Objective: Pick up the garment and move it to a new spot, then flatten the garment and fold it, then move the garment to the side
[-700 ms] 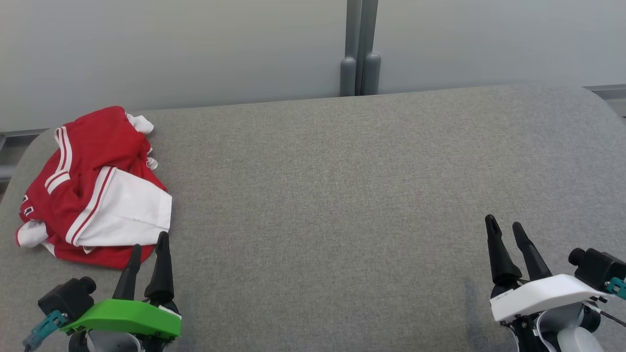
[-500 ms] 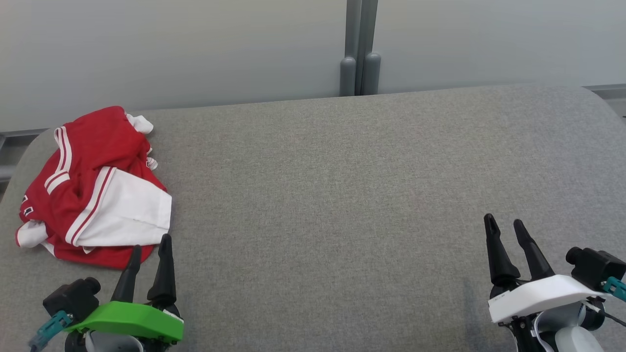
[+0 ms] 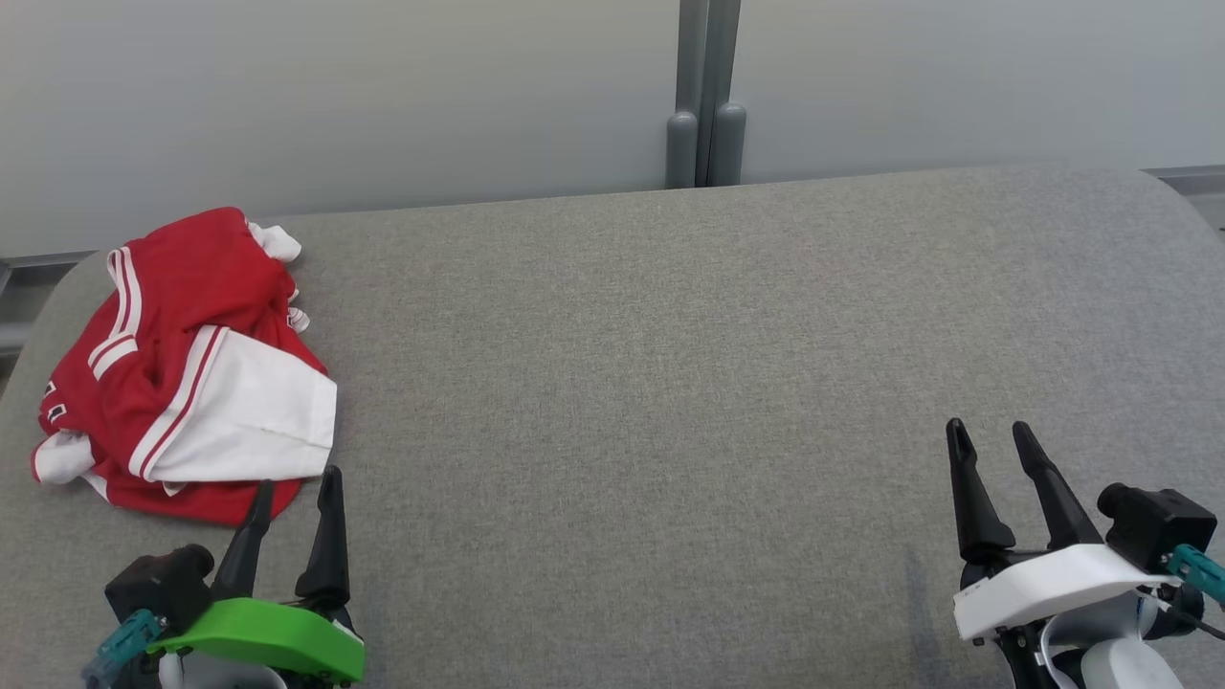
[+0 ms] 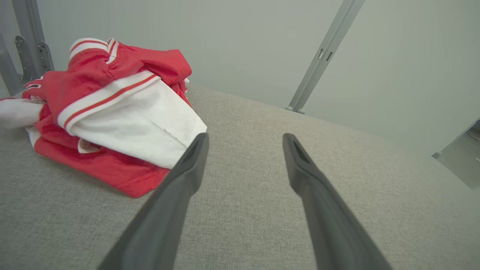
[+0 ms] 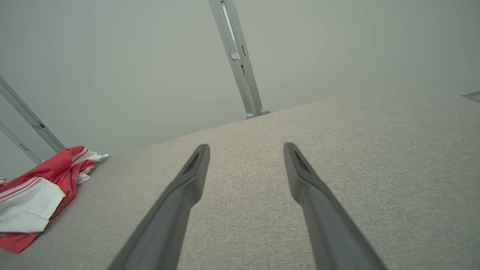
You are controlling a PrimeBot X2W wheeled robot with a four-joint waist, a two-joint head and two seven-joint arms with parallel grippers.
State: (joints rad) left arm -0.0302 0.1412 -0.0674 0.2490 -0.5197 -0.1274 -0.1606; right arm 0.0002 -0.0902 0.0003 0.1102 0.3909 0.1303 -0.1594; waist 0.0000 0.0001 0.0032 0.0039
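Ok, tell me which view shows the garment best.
Head view: the garment lies whole, seen from above, crumpled at far left. Left wrist view shows it closer, but cropped at the edge. Right wrist view catches it small, in the lower left corner.

Light: bright, even and diffuse, no glare.
Shadows: a faint soft band on the grey fabric surface (image 3: 670,383) just left of the right gripper (image 3: 987,425); a thin dark rim under the red-and-white garment (image 3: 182,383) ahead of the left gripper (image 3: 298,477).
Focus: head view sharp; wrist views blur the near fingers (image 4: 165,225).
Distortion: wrist views lean the grey post (image 4: 322,56).
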